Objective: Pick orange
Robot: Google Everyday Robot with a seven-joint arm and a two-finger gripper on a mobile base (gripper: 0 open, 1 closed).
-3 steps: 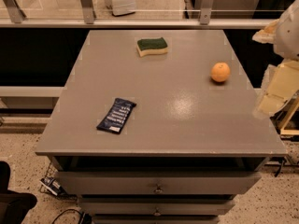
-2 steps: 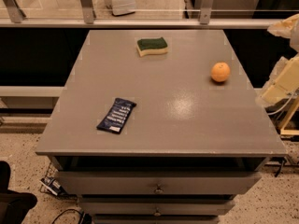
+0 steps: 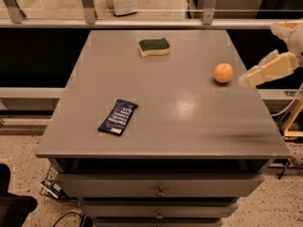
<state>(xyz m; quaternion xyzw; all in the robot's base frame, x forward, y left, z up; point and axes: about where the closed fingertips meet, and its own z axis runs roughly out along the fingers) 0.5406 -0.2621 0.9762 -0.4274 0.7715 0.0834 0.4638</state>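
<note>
Orange (image 3: 223, 73) rests near table (image 3: 189, 126) edge, tool (image 3: 250, 77) just beside, open and empty.

I'm looking down on a grey table (image 3: 189, 126) with a flat, slightly glossy top and drawers underneath. Three things are lying directly on it, well apart from one another. A green-and-yellow sponge (image 3: 154, 47) is sitting near the far edge, around the middle. The orange (image 3: 223, 73) is resting close to the right edge, in the far half. A dark blue packet (image 3: 118, 117) is lying flat towards the near left, set at an angle. I'm seeing the gripper (image 3: 249, 78) hanging just beside the orange, at the table's right edge.
</note>
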